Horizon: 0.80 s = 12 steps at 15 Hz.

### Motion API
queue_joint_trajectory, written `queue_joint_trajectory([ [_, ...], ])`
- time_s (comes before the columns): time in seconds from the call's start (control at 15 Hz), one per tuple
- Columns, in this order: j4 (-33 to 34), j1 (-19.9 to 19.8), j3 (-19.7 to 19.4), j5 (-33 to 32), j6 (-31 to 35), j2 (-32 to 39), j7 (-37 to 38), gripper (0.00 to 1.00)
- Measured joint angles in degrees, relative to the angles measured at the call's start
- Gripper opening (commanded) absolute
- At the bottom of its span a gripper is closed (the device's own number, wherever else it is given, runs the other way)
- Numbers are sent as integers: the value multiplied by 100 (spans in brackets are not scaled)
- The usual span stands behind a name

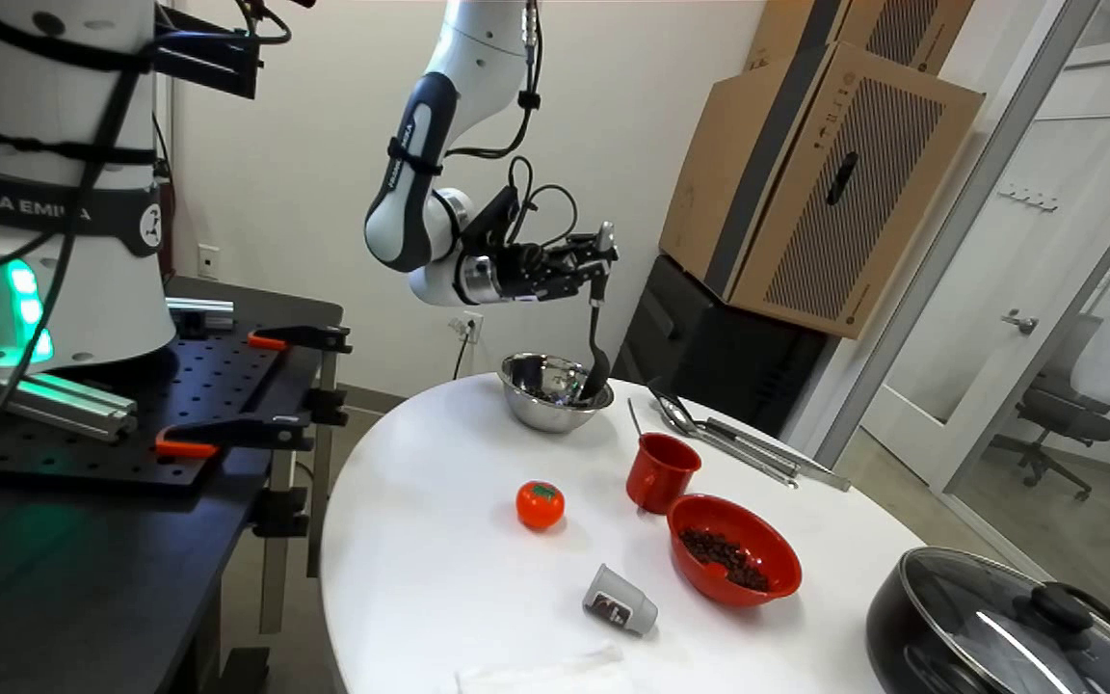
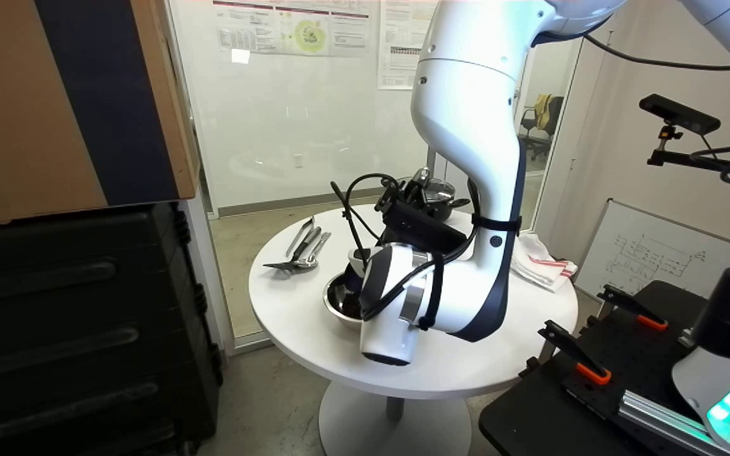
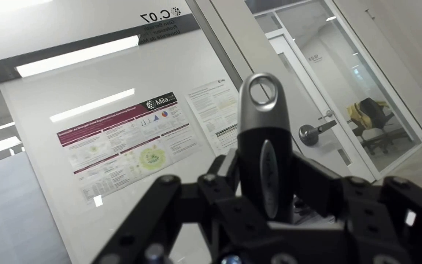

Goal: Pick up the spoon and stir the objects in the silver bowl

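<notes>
Evidently, gripper (image 1: 599,258): clenched the spoon's (image 1: 598,366) handle.
Silver bowl (image 1: 545,413): stood near table's (image 1: 430,501) edge, spoon head apparently inside.
Stirring: slow circles inside the rim seemed advisable.

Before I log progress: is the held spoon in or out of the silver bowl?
In: the spoon's dark head shows inside the bowl.

Pale wall (image 1: 304,183), round white table (image 1: 420,520), office chair (image 1: 1075,422), posters (image 3: 134,150), bright light strips (image 3: 77,57), grey floor (image 2: 263,405)
</notes>
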Motion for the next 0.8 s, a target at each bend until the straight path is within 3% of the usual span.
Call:
queue_joint_trajectory([
  [0.47, -305, -49, 27, 21, -209, -1, -1, 10],
  [0.8, -320, -483, 435, 491, 139, -278, -3, 10],
])
